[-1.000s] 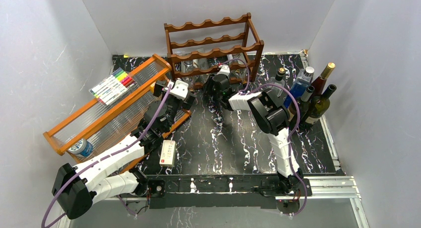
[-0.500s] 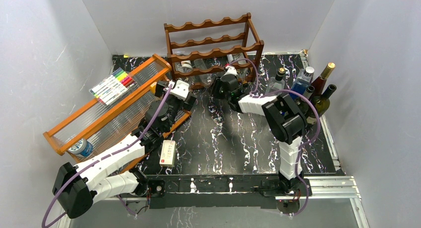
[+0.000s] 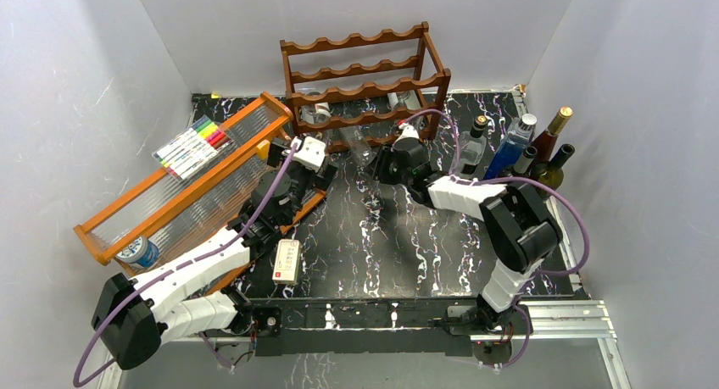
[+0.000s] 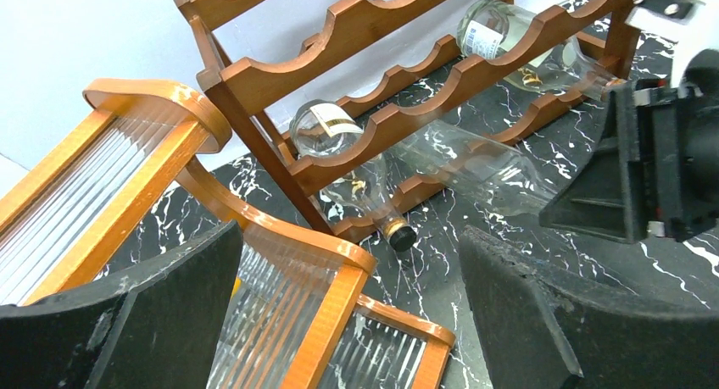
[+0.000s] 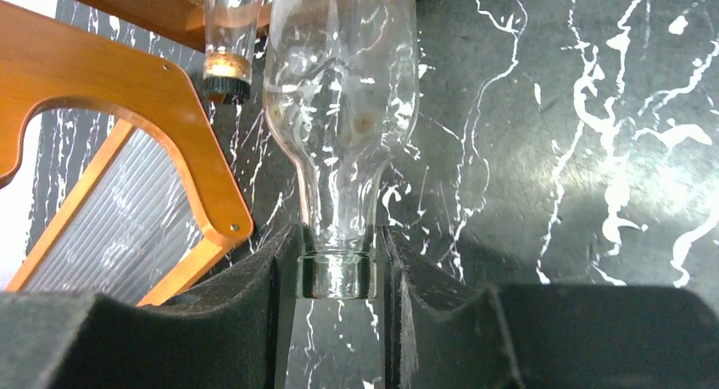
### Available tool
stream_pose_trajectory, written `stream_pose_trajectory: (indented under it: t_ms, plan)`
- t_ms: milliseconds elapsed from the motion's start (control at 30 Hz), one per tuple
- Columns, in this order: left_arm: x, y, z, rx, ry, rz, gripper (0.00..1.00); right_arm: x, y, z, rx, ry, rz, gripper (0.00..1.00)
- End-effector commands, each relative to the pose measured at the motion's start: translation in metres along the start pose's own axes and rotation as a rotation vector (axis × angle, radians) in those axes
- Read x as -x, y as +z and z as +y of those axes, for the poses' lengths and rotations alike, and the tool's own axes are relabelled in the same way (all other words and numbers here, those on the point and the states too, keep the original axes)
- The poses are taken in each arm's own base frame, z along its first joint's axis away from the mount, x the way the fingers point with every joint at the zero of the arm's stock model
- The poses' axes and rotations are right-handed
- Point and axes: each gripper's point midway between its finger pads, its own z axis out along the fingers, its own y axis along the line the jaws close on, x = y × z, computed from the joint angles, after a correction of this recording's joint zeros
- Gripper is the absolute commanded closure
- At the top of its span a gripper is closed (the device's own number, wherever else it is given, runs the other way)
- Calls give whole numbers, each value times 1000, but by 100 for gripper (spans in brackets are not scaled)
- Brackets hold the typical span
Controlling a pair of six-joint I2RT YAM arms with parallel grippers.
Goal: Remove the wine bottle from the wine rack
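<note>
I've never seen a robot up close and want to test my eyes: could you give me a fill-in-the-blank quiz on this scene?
1. The right gripper is shut on the ____ of the clear bottle.
2. The left gripper stands ____, holding nothing.
3. Apart from the gripped one, ____ other clear bottles lie in the wine rack.

Missing words: neck; open; two.
</note>
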Motion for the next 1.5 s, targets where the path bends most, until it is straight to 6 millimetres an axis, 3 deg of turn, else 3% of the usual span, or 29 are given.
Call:
stream_pose_trajectory:
  t_ms: [0, 167, 300, 433, 600, 767, 933, 967, 1067, 1300, 1467]
  plan:
    - [22, 4, 3, 8, -46, -48, 2, 20, -33, 29, 85, -29, -30, 100]
    - [20, 5, -5, -25, -50, -49, 2, 25, -66, 23, 25, -89, -5, 100]
    - [21, 6, -33, -159, -62, -78, 2, 21, -90, 11, -35, -186, 70, 100]
    - [30, -2, -78, -398, -74, -141, 2, 14, -119, 6, -52, -260, 182, 100]
    - [45, -55, -161, -943, -51, -249, 2, 13, -159, 23, 36, -338, 243, 100]
    - [24, -82, -204, -1188, 26, -158, 2, 7, -192, 35, 88, -367, 336, 100]
    - [7, -81, -210, -1196, 70, -107, 2, -3, -217, 39, 136, -407, 412, 100]
    - [-9, -77, -213, -1190, 102, -65, 2, -11, -226, 43, 193, -435, 449, 100]
    - [-25, -70, -217, -1174, 119, -13, 2, -21, -231, 47, 244, -445, 494, 100]
    - [-45, -67, -230, -1212, 117, 56, 2, -33, -242, 59, 361, -454, 533, 100]
    - [-46, -69, -234, -1232, 112, 63, 3, -37, -248, 65, 410, -454, 536, 100]
